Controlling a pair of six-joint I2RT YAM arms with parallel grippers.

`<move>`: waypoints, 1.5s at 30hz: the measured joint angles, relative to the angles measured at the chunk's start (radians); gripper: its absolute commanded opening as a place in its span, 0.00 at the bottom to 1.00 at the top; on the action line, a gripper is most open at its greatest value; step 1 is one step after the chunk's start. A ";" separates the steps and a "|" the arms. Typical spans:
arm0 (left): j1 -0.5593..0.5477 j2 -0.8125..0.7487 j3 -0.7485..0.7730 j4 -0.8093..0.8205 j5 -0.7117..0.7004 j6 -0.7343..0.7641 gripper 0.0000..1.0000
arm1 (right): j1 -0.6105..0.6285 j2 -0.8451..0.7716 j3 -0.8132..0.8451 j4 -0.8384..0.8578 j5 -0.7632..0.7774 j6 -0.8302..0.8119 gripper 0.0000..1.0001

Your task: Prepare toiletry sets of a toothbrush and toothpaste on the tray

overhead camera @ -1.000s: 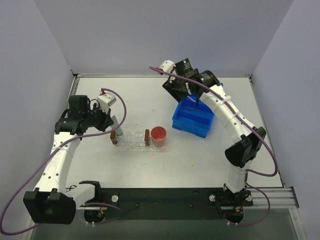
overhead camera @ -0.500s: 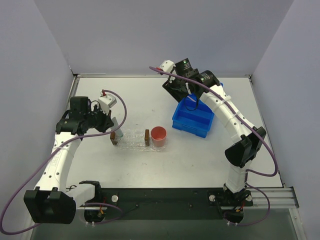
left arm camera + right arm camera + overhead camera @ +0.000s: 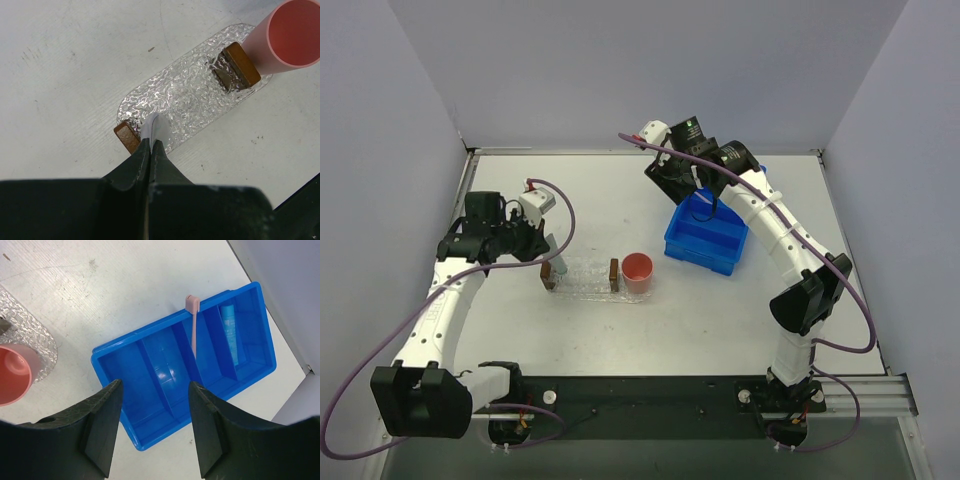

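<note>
Whitish toothpaste (image 3: 155, 129), clamped in left tool (image 3: 151, 143), tip over near end of tray (image 3: 175, 95) beside brown block (image 3: 126, 137), tray running lengthwise ahead; right tool (image 3: 155, 390), fingers apart, above blue bin (image 3: 150, 333) holding toothbrush (image 3: 193, 332).

the left arm (image 3: 438, 305) bends at the elbow and reaches inward, with the wrist tilted down. the left gripper (image 3: 151, 144) has its fingers pressed together on a thin whitish toothpaste tube (image 3: 156, 126). the right arm (image 3: 782, 237) stretches forward, and the right gripper (image 3: 155, 386) points down, fingers wide apart, holding nothing.
</note>
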 measured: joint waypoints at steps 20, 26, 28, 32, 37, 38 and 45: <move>-0.005 0.021 -0.024 0.022 0.005 0.019 0.00 | 0.000 0.001 0.000 0.000 0.000 -0.001 0.50; -0.011 0.026 -0.034 0.030 0.005 0.027 0.00 | 0.001 0.002 0.000 0.000 0.000 -0.001 0.50; -0.011 0.027 -0.037 0.032 0.005 0.028 0.00 | 0.002 0.003 0.000 0.000 0.000 -0.001 0.50; -0.012 0.038 -0.039 0.036 0.006 0.031 0.00 | 0.006 0.003 0.000 0.000 0.002 -0.002 0.50; -0.019 0.048 -0.040 0.038 0.005 0.042 0.00 | 0.008 0.003 0.000 0.000 0.008 -0.002 0.50; -0.022 0.050 -0.041 0.041 0.005 0.045 0.00 | 0.008 0.003 0.000 0.000 0.008 -0.003 0.50; -0.026 0.062 -0.063 0.061 0.006 0.053 0.00 | 0.008 0.003 0.000 0.000 0.011 -0.006 0.50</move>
